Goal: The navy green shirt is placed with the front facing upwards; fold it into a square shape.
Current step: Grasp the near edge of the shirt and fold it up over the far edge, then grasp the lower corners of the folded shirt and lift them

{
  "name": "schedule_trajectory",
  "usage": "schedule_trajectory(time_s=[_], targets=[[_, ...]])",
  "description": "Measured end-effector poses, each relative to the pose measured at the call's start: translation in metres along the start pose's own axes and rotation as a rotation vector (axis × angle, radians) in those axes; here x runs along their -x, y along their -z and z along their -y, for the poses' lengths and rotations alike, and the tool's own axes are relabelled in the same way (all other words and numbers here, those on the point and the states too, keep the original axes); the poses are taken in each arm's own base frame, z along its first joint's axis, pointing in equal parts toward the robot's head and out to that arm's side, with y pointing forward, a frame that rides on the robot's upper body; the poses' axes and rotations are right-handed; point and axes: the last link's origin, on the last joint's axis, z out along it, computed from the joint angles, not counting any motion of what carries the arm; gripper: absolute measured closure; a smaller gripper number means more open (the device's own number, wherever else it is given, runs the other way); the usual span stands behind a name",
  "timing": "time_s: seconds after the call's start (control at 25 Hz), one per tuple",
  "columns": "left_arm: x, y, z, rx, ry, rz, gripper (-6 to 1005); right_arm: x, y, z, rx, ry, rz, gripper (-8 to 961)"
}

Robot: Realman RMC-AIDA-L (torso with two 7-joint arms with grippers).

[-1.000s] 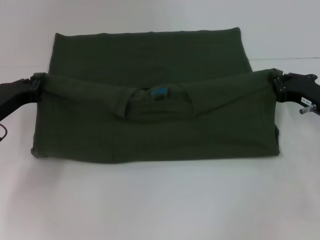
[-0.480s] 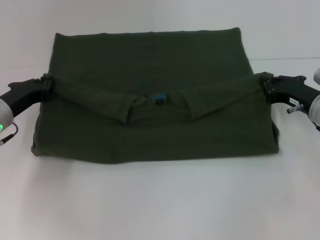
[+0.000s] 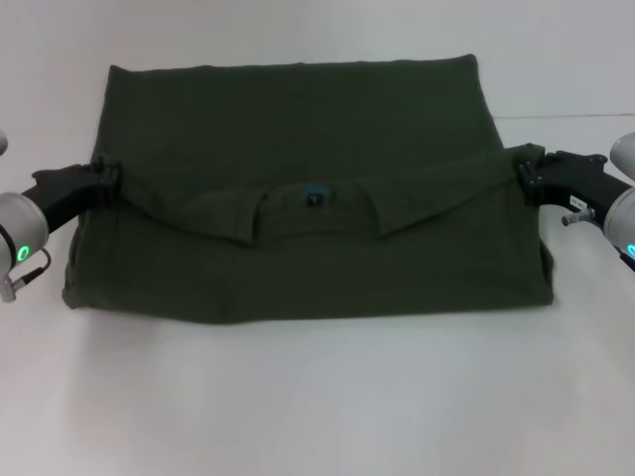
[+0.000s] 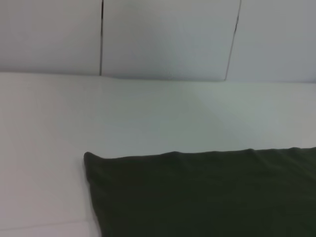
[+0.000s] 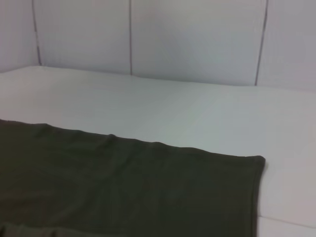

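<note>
The navy green shirt lies spread on the white table, its neck end folded over the body. The ribbed collar with a small blue label faces up near the middle. My left gripper is shut on the folded layer's left corner. At the opposite corner my right gripper is shut on the cloth. The held edge sags between them into a shallow V. Each wrist view shows only the far part of the shirt, no fingers.
The white table reaches well beyond the shirt on the near side and on both flanks. A panelled white wall stands behind the table's far edge.
Both grippers have moved inward and slightly toward me with the shirt corners. The held fold has sunk lower onto the shirt. The grey wrists with green lights have come into view.
</note>
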Motion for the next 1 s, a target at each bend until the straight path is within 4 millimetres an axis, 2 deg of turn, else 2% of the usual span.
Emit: schedule_trajectory(time_s=[0.04, 0.28, 0.48, 0.68, 0.8, 0.92, 1.0], targets=[[0.001, 0.000, 0.000, -0.003, 0.001, 0.001, 931, 0.000, 0.000, 0.000, -0.002, 0.000, -0.002, 880], [0.002, 0.001, 0.005, -0.058, 0.051, -0.014, 744, -0.002, 0.000, 0.002, -0.015, -0.001, -0.016, 676], [0.001, 0.002, 0.010, -0.076, 0.066, -0.021, 540, -0.002, 0.000, 0.003, -0.019, 0.002, -0.018, 434], [-0.002, 0.004, 0.015, -0.088, 0.088, -0.031, 328, -0.002, 0.001, 0.004, -0.017, 0.007, -0.013, 326], [-0.007, 0.006, 0.019, -0.072, 0.140, -0.038, 245, -0.001, 0.007, 0.004, 0.013, -0.007, 0.023, 262], [-0.016, 0.015, 0.026, -0.003, 0.195, -0.027, 163, 0.002, 0.016, 0.005, 0.067, -0.036, 0.074, 197], [-0.024, 0.025, 0.028, 0.079, 0.239, -0.014, 108, 0.005, 0.023, 0.007, 0.111, -0.060, 0.095, 121]])
